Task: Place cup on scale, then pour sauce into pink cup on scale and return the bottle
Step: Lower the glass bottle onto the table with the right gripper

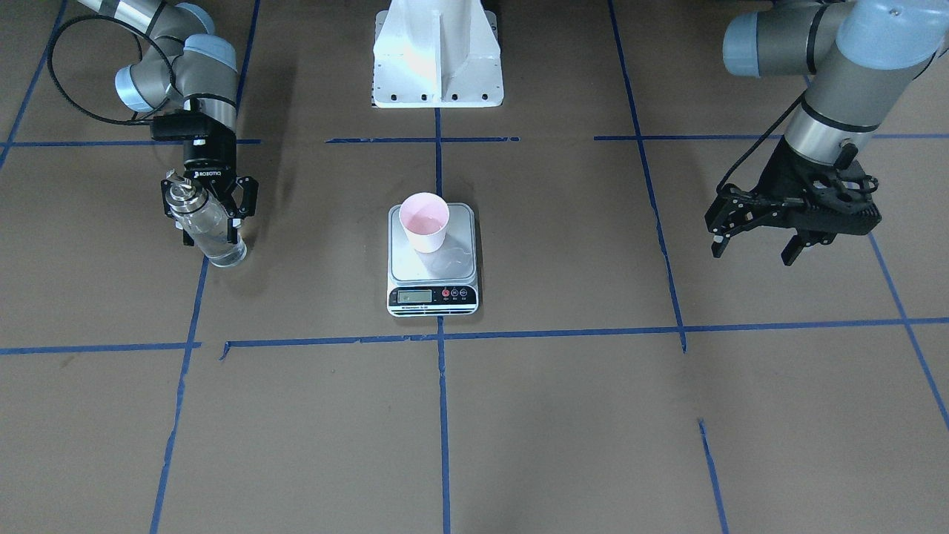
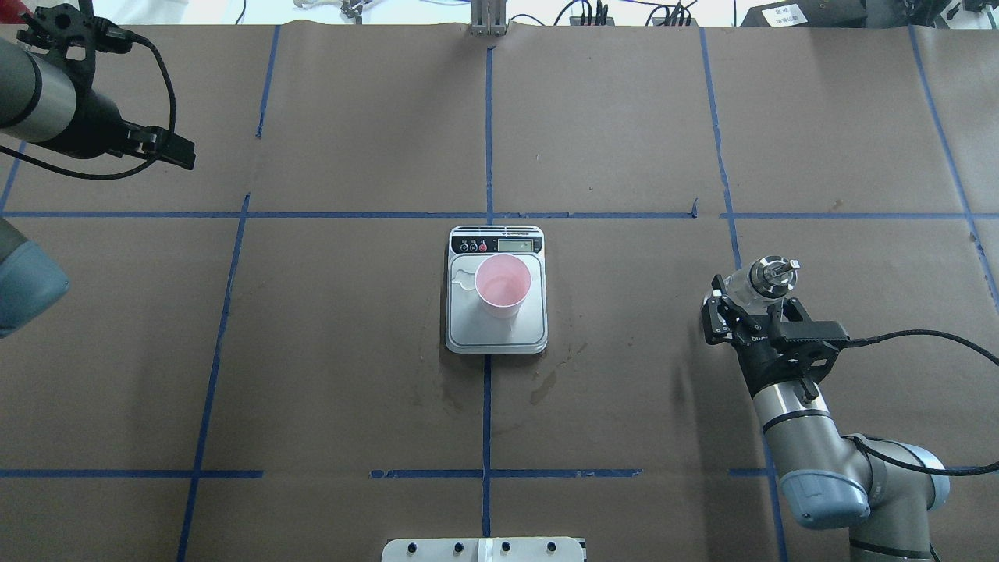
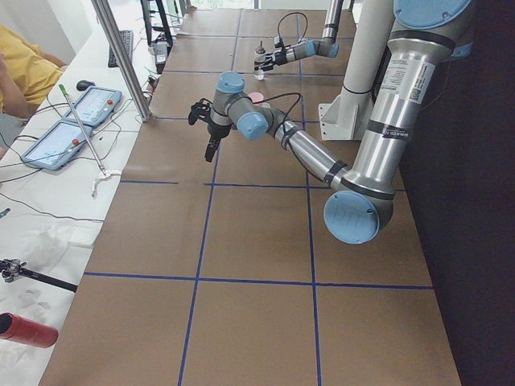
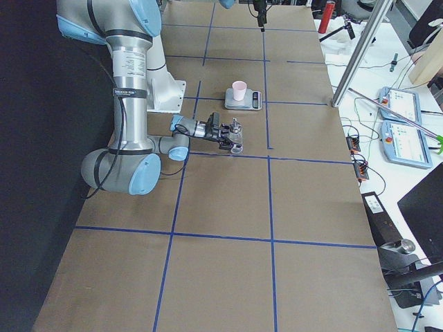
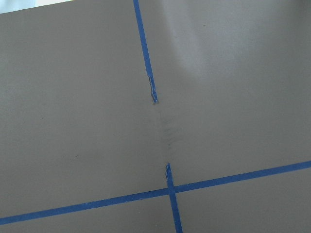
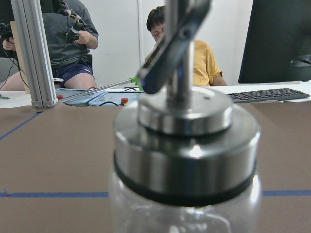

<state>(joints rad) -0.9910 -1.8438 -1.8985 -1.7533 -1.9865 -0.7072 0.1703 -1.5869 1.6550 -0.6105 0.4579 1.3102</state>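
My right gripper [image 1: 211,221] clenches the bottle [image 1: 220,246] by its body; my left gripper [image 1: 752,251] hangs with jaws spread wide, gripping nothing.

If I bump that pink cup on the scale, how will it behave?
The cup looks thin and small, so it is probably light and easily shoved. Its base is narrower than its rim, so it may tip. The steel platform of the scale seems wet beside it, so it could slide.
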